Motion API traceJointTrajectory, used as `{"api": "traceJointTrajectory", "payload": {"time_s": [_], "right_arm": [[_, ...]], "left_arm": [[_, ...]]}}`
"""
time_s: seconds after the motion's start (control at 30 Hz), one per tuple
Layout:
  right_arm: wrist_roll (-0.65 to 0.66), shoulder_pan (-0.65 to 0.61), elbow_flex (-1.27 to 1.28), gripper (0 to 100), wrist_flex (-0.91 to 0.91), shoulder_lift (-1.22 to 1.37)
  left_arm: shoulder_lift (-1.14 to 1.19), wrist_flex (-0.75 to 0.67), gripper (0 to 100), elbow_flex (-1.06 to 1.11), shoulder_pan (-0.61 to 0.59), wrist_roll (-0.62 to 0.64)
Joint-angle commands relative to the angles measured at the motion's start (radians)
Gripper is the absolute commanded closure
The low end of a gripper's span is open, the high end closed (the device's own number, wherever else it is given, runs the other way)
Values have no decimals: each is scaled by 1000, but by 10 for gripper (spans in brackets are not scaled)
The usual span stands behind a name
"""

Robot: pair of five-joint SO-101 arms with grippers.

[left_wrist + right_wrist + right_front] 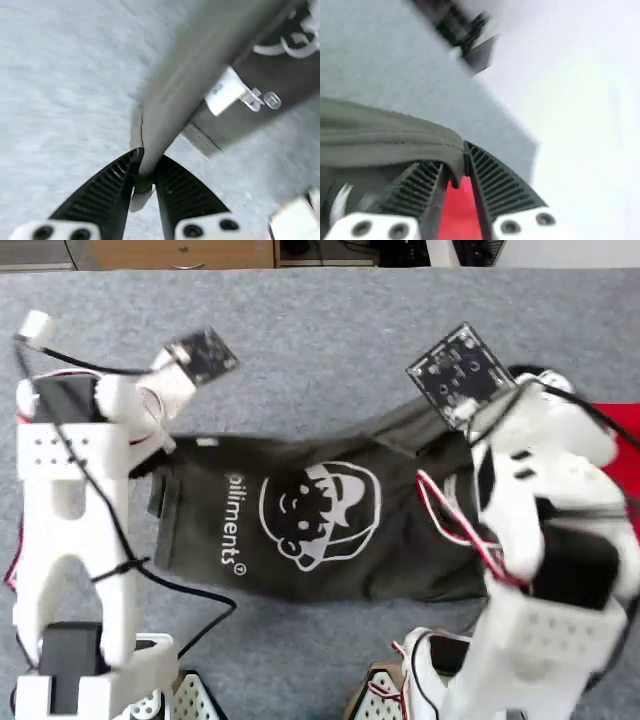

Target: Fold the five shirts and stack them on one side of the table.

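1. The dark shirt (300, 530) lies across the middle of the high view on the grey surface (320, 340). Its white print faces up, and its white tag (207, 443) sits toward the left of the frame.
2. The left fingers (107, 187) are pinched narrow on a raised fold of the shirt's edge. The cloth runs up and away from them, off the surface.
3. The right fingers (495, 185) are likewise closed narrow on a stitched hem of the same shirt, at the right side of the high view.
4. A red cloth (615, 425) shows at the right edge of the high view, and again under the right fingers in that arm's wrist view. It may be another of the shirts. Too little of it shows to tell whether it is folded.
5. Judged from this, the task is at an early stage. One shirt is gripped at both ends and seems to be mid-fold, not yet a compact packet.
6. No finished stack is seen on either side. This shirt needs its fold completed and then placing, and the other shirts would follow.
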Motion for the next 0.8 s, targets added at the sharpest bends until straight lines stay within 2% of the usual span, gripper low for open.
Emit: {"api": "traceJointTrajectory", "payload": {"time_s": [0.0, 0.07, 0.17, 0.27, 0.33, 0.6, 0.77], "right_arm": [[8, -7, -200, 997, -18, -13], [8, 19, -289, 997, -32, 2], [8, 85, -398, 997, -118, 35], [3, 159, -487, 997, -201, 71], [3, 185, -541, 997, -219, 93], [9, 197, -737, 997, -221, 120], [12, 205, -811, 997, -221, 114]], "left_arm": [[-51, 5, 978, -222, -21, 86], [-51, -38, 971, -331, -25, 126], [-53, -183, 957, -471, -86, 215], [-53, -331, 955, -546, -132, 293], [-61, -381, 956, -552, -152, 334], [-62, -390, 958, -687, -204, 480], [-64, -388, 980, -818, -204, 493]]}}
